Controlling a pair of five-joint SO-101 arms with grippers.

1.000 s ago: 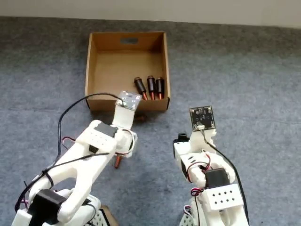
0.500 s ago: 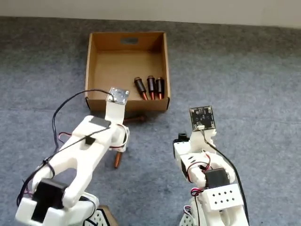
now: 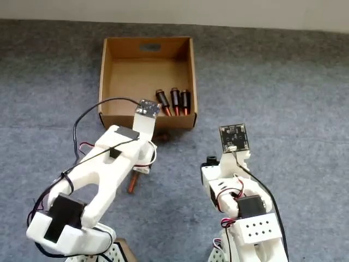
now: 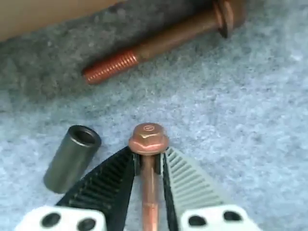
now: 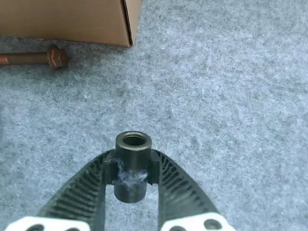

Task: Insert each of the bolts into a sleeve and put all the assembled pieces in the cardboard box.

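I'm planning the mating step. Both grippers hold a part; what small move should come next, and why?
Probably swing the left gripper toward the right gripper, aiming its copper-coloured hex-head bolt at the open bore of the dark cylindrical metal sleeve held there. Each gripper is shut on one half, and the two are apart, so they likely need aligning first.

The bolt (image 4: 148, 142) is shiny coppery metal, the sleeve (image 5: 133, 161) dark matt metal, the carpet (image 3: 305, 87) rough grey cloth.

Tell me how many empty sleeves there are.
2: one sleeve in the right gripper, the other sleeve lying on the carpet beside the left gripper. Others may be hidden.
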